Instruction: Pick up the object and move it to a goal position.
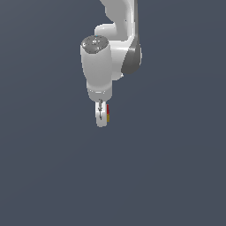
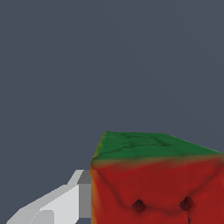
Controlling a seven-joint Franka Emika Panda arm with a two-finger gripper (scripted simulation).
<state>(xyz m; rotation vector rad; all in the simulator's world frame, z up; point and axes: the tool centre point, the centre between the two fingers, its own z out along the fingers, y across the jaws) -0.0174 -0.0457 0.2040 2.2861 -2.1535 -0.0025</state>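
Observation:
The object (image 1: 107,113) is a tiny block, seen in the exterior view as a thin red sliver with a yellow-orange strip below, pressed against the white fingers of my gripper (image 1: 103,121), which points straight down. In the wrist view the object (image 2: 153,183) fills the near corner: a red face with two dark marks and a green face beyond it. One white finger (image 2: 61,204) lies flat against its side. The other finger is hidden behind the block. The jaws look closed on it.
The white arm (image 1: 108,57) rises above the gripper toward the top of the exterior view. Everything else in both views is a uniform dark grey-blue surface with no other objects or edges showing.

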